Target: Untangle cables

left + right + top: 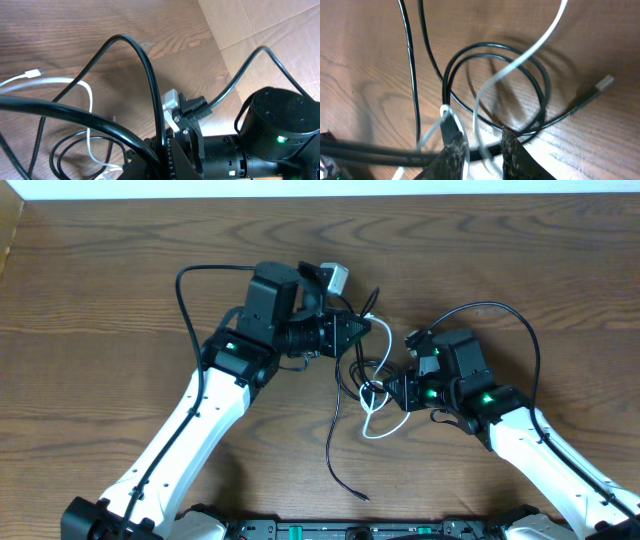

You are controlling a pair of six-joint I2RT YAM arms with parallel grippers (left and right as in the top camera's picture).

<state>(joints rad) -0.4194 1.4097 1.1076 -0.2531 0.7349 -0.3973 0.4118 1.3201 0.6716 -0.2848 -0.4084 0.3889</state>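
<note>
1. The cables lie in one tangle near the middle of the wooden table (120,280), between the two gripper tips.
2. The black cables (334,430) cross each other in small loops. One loose black end trails away toward the table's near edge.
3. The white cable (372,435) bulges out of the near side of the tangle as a narrow loop. Another stretch of it runs up to the tip of the left gripper (362,332).
4. The left gripper sits at the far-left side of the tangle with its jaws closed. Whether a strand is pinched between them cannot be told.
5. The right gripper (388,390) meets the tangle from the right, jaws partly apart. In its wrist view a black cord and the white cable pass through the gap between the fingers (452,147).
6. Beyond those fingers a two-turn black coil (540,85) lies flat on the wood. A lead from it ends to the right in a metal-tipped plug (606,81).
7. In the left wrist view a white plug end (33,73) rests on the wood. A thick black wire (150,75) arches across the foreground and hides much of the tangle.
</note>
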